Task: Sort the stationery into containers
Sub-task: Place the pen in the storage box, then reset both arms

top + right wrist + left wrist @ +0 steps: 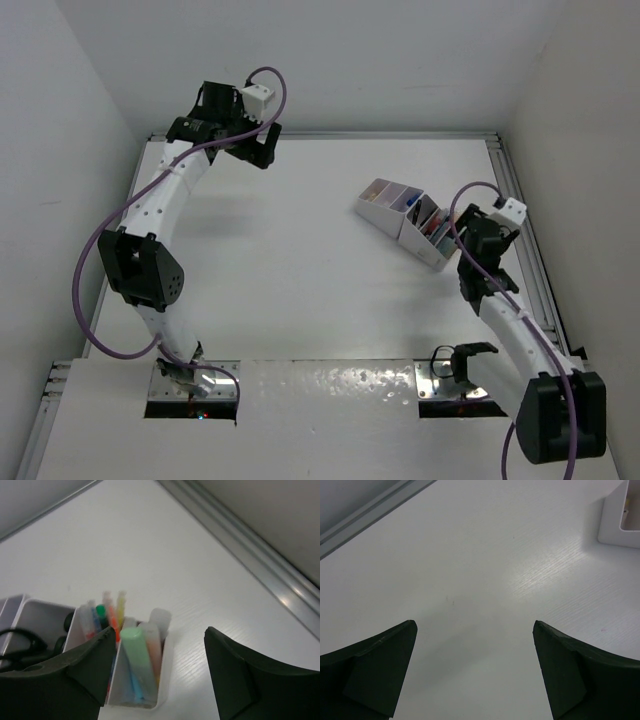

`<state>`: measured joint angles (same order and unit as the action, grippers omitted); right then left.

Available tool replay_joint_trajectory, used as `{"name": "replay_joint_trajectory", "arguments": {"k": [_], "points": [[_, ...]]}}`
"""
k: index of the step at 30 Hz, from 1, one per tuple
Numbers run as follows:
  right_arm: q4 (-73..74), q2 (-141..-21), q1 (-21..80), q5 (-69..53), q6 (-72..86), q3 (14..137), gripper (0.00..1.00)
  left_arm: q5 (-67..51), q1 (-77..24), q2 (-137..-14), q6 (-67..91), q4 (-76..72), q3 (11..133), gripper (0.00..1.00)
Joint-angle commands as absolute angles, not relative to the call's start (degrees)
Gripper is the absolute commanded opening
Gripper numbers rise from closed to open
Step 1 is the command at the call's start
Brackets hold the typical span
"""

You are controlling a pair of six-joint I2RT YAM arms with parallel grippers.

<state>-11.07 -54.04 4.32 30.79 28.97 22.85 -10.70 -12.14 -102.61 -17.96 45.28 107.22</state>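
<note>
the left gripper (475, 630) is seen with its fingers spread wide apart, over the tabletop (300, 260) near its far left corner. only bare white surface lies below it. in the left wrist view a white corner of the organiser (378, 214) is caught at the upper right.

the organiser is placed in the far right part of the tabletop, set at an angle, closer to the right edge than to the left one. the right gripper (160, 630) is held just on its near right side, fingers apart and closed on nothing, with the end compartment seen between them from the right wrist.

in that end compartment a pastel green highlighter (136, 655) is stood leaning, with a pale orange highlighter (154, 650) touching its side and a blue one low beside them. in the next compartment thinner markers are stood upright, a yellow marker (121, 602) among them. the black-handled scissors (20, 647) are lodged in a further compartment, partly hidden behind the left finger.
</note>
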Motion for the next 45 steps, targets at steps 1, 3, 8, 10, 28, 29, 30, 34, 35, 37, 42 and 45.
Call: {"name": "replay_joint_trajectory", "arguments": {"k": [1, 3, 8, 10, 28, 29, 30, 34, 35, 37, 42, 45], "points": [[3.0, -52.5, 2.8, 44.9, 36.6, 30.1, 0.70, -11.1, -11.3, -99.6, -18.5, 44.6, 108.5, 1.00], [11.7, -52.1, 1.2, 50.7, 43.4, 32.2, 0.74, -10.3, -11.3, -99.8, -18.4, 44.4, 108.3, 1.00], [19.4, -50.3, -5.7, 44.9, 49.2, 30.3, 0.76, -2.8, -10.6, -99.9, -16.2, 42.4, 107.4, 1.00], [26.3, -49.7, -6.2, 44.3, 52.3, 30.7, 0.77, -1.0, -9.3, -99.8, -14.1, 42.4, 107.1, 1.00], [40.7, -34.4, -6.9, 49.5, 59.8, 23.7, 0.96, 5.2, 9.1, -95.7, -9.6, 40.3, 86.7, 1.00], [41.7, -34.9, -6.9, 49.8, 60.3, 24.5, 0.97, 4.8, 9.1, -95.6, -9.6, 40.3, 86.4, 1.00], [42.2, -35.6, -6.9, 50.0, 61.3, 24.8, 0.97, 4.4, 9.3, -95.5, -9.6, 40.3, 86.1, 1.00], [44.3, -36.3, -6.9, 50.6, 63.5, 25.4, 0.98, 3.6, 9.4, -95.4, -9.4, 40.2, 86.0, 1.00], [44.6, -36.2, -6.9, 50.8, 63.8, 25.4, 0.98, 3.4, 9.4, -95.4, -9.4, 40.2, 86.0, 1.00], [44.9, -35.7, -6.9, 50.6, 63.9, 25.5, 0.99, 3.1, 9.4, -95.0, -9.4, 40.3, 86.0, 1.00], [44.6, -33.6, -6.9, 50.7, 64.4, 24.8, 0.99, 2.6, 9.3, -94.7, -9.2, 40.2, 85.3, 1.00], [43.6, -32.1, -6.9, 50.6, 64.0, 24.2, 0.99, 2.4, 9.4, -94.2, -9.1, 40.2, 85.2, 1.00]]}}
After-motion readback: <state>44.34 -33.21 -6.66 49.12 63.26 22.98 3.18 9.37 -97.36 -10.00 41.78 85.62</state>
